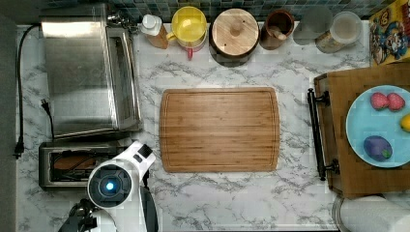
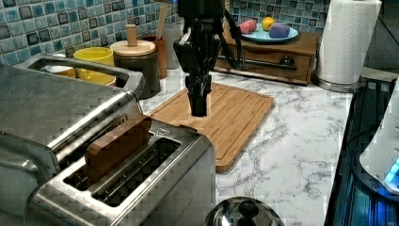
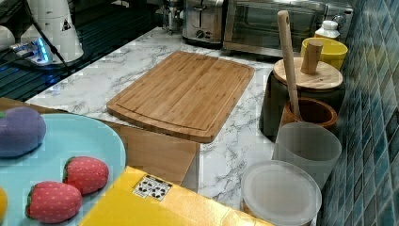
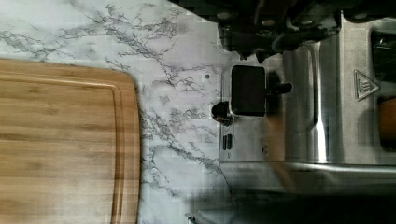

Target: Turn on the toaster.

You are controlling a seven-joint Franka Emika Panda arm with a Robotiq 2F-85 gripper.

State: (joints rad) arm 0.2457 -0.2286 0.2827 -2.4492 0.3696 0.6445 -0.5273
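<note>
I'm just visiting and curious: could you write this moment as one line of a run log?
task: turn on toaster | bread in slot | gripper: above lever end, not touching | lever: up | step: press pending

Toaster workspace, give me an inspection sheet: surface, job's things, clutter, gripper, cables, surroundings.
Surface: marble counter, wooden cutting board at centre.
Job's things: toaster beside the toaster oven; a brown slice stands in one slot; black lever on its end.
Clutter: yellow mug, lidded canister, plate of toy fruit, paper towel roll.
Gripper: gripper hangs above the toaster's lever end.
Cables: black cord beside the oven.
Surroundings: blue tiled wall.
</note>
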